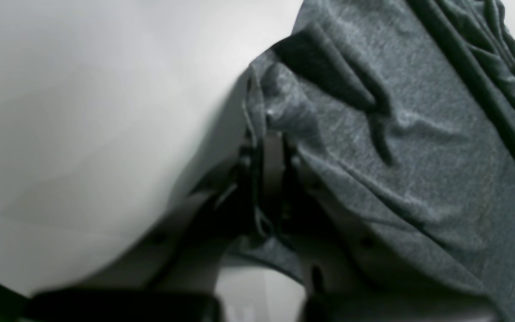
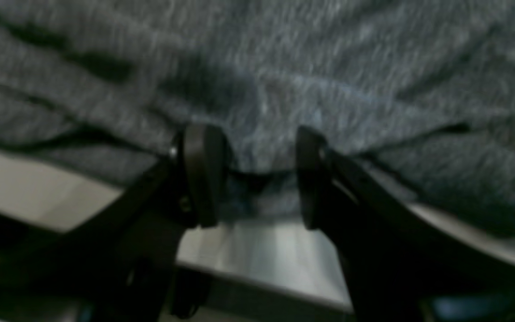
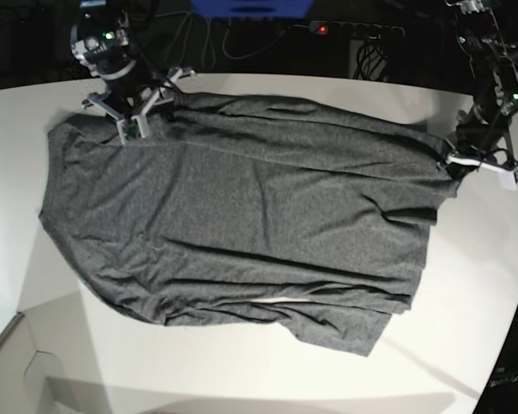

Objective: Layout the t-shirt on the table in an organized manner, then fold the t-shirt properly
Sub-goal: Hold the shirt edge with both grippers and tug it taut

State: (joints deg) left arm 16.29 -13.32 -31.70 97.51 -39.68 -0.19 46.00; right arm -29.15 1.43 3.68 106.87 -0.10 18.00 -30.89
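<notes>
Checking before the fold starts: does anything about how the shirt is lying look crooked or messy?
Yes. The t-shirt lies skewed across the table, with long wrinkles through its middle and a doubled-over layer along the near edge. The left gripper pinches one far corner; the right gripper stands open.

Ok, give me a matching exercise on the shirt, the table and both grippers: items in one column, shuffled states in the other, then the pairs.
Items
1. t-shirt
2. table
3. left gripper
4. right gripper

States
A. jaws apart at the shirt's edge
B. white, bare around the garment
C. dark grey, spread out with wrinkles
D. pinched shut on a fold of fabric

Pairs: 1-C, 2-B, 3-D, 4-A
</notes>
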